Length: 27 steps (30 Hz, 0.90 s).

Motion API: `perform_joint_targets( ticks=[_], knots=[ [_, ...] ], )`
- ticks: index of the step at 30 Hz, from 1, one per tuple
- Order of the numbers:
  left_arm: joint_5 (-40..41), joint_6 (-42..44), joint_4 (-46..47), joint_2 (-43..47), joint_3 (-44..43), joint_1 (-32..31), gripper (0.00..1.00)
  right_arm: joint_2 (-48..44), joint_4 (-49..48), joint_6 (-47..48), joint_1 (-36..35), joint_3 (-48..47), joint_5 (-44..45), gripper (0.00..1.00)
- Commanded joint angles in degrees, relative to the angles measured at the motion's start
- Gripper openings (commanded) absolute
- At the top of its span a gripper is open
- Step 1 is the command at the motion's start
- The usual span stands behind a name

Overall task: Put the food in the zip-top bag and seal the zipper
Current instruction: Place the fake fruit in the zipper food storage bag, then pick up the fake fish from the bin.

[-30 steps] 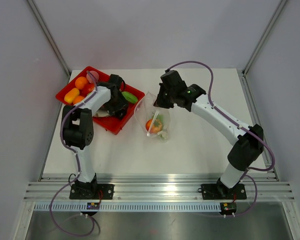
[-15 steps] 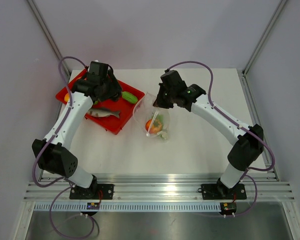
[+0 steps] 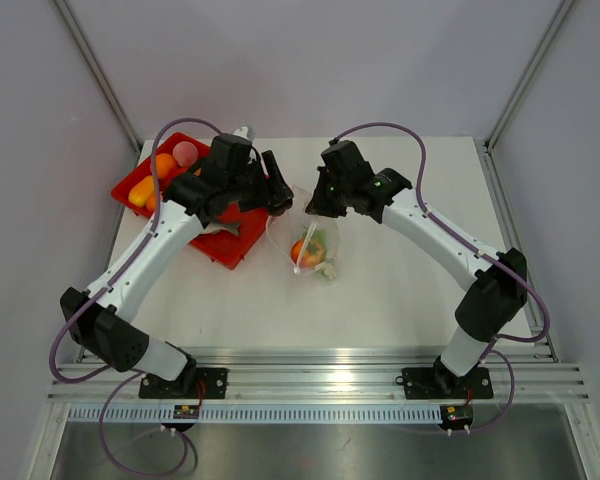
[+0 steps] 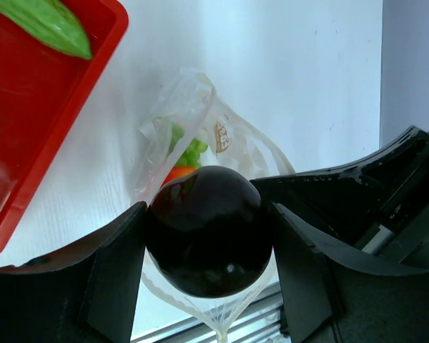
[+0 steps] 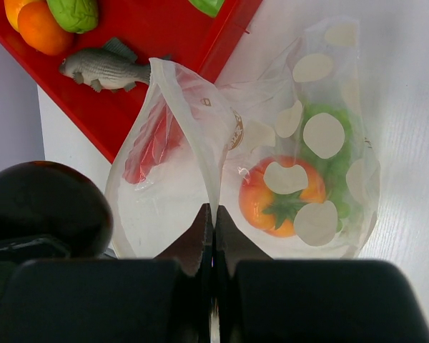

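My left gripper (image 4: 209, 246) is shut on a dark purple round toy fruit (image 4: 209, 230) and holds it just above the open mouth of the clear zip-top bag (image 4: 200, 136). In the top view the left gripper (image 3: 276, 196) is at the bag's left edge. My right gripper (image 5: 213, 221) is shut on the bag's mouth edge (image 5: 213, 187) and holds it up. Inside the bag (image 5: 300, 164) lie an orange-red tomato (image 5: 282, 196) and a green piece (image 5: 336, 153). The right gripper also shows in the top view (image 3: 318, 207).
A red tray (image 3: 152, 174) at the back left holds orange fruits (image 3: 164, 165), a pink one (image 3: 185, 152), a grey toy fish (image 5: 104, 66) and a green vegetable (image 4: 46, 23). The tray's near corner lies close beside the bag.
My left arm has swung from over the red tray to the right, up to the bag, carrying the dark purple fruit. My right gripper and the bag have stayed put.
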<state>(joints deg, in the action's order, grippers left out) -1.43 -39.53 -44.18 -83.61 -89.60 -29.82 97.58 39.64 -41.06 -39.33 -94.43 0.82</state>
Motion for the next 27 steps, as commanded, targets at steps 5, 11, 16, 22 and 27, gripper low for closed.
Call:
perform_joint_targets(
  ticks=[5, 11, 16, 22, 27],
  knots=[
    [-4.8, 0.2, 4.1, -1.7, 2.0, -1.7, 0.80, -1.7, -2.4, -1.0, -0.6, 0.2, 0.1, 0.02],
    [-4.8, 2.3, 2.2, -1.9, -0.7, -1.7, 0.99, -1.9, -2.4, -1.0, -0.6, 0.5, 0.4, 0.06],
    [-1.3, 4.3, -0.8, -0.7, -2.5, -1.6, 0.86, -1.8, -2.3, -0.9, -0.6, 0.4, 0.4, 0.07],
    [4.4, 5.4, -1.2, 3.2, 0.6, 5.9, 0.69, -2.1, -2.0, -0.5, -0.6, 0.7, 0.9, 0.07],
    [6.4, 4.5, -1.0, 0.4, 8.1, 16.3, 0.71, -2.2, -2.1, 0.1, -0.6, 0.7, 0.6, 0.07]
  ],
)
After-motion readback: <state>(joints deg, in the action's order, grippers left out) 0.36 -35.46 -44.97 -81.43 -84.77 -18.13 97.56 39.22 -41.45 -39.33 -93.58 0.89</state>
